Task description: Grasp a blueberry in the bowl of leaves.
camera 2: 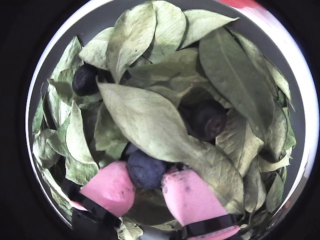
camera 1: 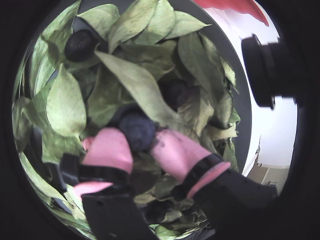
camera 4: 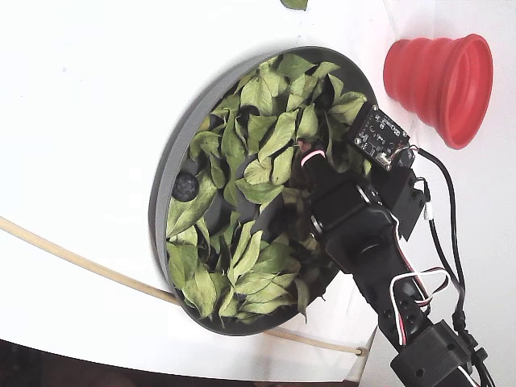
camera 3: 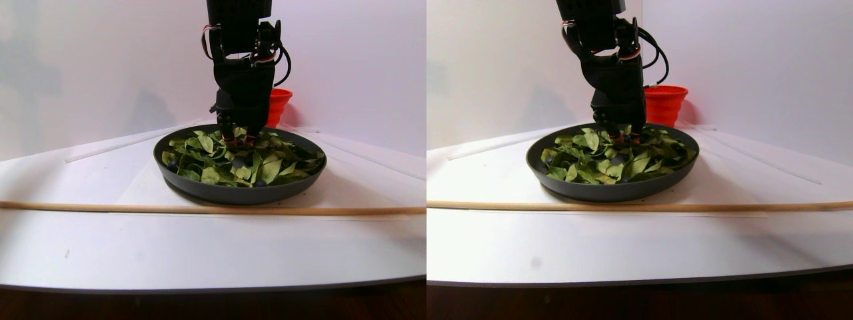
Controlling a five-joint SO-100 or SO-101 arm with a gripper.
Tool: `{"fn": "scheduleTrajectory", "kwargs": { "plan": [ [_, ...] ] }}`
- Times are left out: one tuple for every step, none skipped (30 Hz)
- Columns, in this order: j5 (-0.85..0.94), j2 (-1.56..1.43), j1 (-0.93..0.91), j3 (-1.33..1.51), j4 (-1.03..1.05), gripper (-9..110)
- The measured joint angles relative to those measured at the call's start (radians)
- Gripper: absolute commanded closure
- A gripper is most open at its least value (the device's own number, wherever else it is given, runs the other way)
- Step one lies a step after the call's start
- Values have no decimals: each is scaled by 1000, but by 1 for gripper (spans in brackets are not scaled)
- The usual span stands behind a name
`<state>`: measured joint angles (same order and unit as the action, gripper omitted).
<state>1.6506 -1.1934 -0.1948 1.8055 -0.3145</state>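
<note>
The grey bowl (camera 4: 161, 210) holds many light-green leaves (camera 4: 270, 141). My gripper (camera 2: 146, 172) reaches down into the leaves, and its pink fingertips (camera 2: 110, 187) press a dark blueberry (camera 2: 145, 169) from both sides. The same berry (camera 1: 136, 131) sits between the pads in both wrist views. Two other blueberries lie among the leaves, one at the upper left (camera 2: 84, 80) and one half under a leaf at the right (camera 2: 207, 120). In the stereo pair view the gripper (camera 3: 238, 139) stands upright over the far part of the bowl (camera 3: 240, 190).
A red ribbed cup (camera 4: 439, 76) stands beyond the bowl, close to the arm. A thin wooden stick (camera 3: 200, 209) lies across the white table in front of the bowl. Another blueberry (camera 4: 185, 187) lies near the bowl's left rim in the fixed view.
</note>
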Motion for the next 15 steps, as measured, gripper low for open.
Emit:
{"fn": "scheduleTrajectory", "kwargs": {
  "plan": [
    [3,0,0,0,0,92],
    [5,0,0,5,0,92],
    [6,-2,0,11,0,92],
    [6,-11,0,15,2,92],
    [6,-18,0,18,2,92],
    [6,-25,0,21,6,92],
    [6,-32,0,23,17,92],
    [6,-40,0,23,28,92],
    [6,-48,0,23,35,92],
    [6,-54,0,23,38,92],
    [6,-58,0,23,41,92],
    [6,-64,0,23,44,92],
    [6,-69,0,25,51,92],
    [6,-74,0,25,54,92],
    [6,-77,0,28,54,92]
  ]
}}
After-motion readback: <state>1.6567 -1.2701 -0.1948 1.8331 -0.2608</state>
